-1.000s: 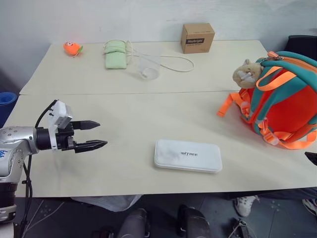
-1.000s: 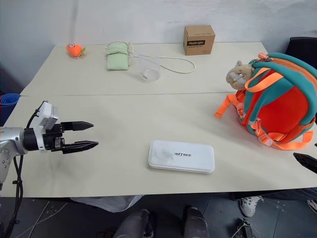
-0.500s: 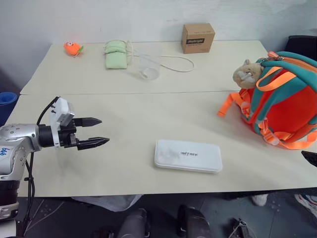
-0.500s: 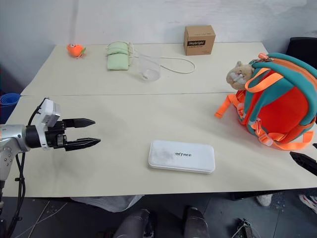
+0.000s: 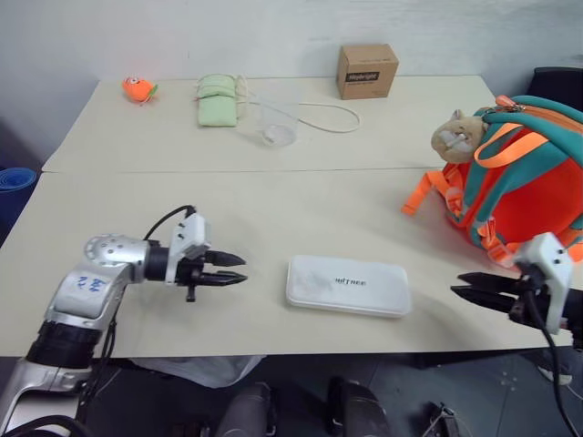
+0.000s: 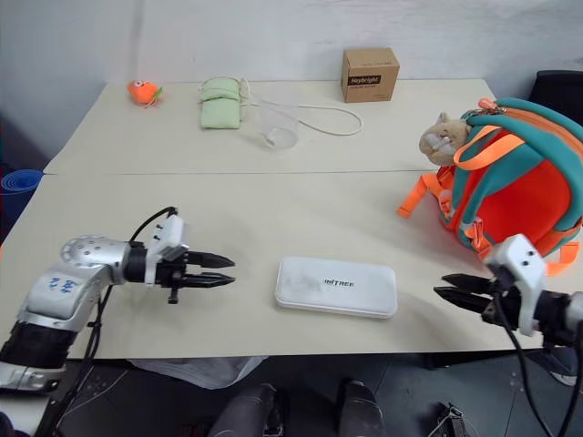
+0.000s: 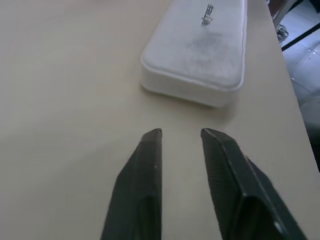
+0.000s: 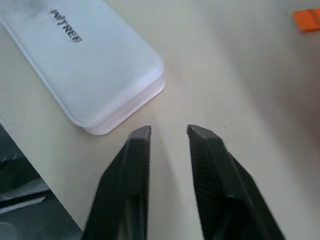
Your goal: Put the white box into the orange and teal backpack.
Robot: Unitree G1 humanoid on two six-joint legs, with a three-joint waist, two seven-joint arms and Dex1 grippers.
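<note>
White box [image 5: 347, 285] flat, both arms level, flanking

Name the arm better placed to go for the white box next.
Right, narrowly. The left gripper and right gripper point at the white box from similar gaps at opposite ends, but the right one sits beside the orange and teal backpack.

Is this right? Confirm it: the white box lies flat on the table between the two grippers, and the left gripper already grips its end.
Not quite. The left gripper grips nothing: the left wrist view shows bare table between its fingertips and the white box. The rest holds, with the right gripper opposite.
</note>
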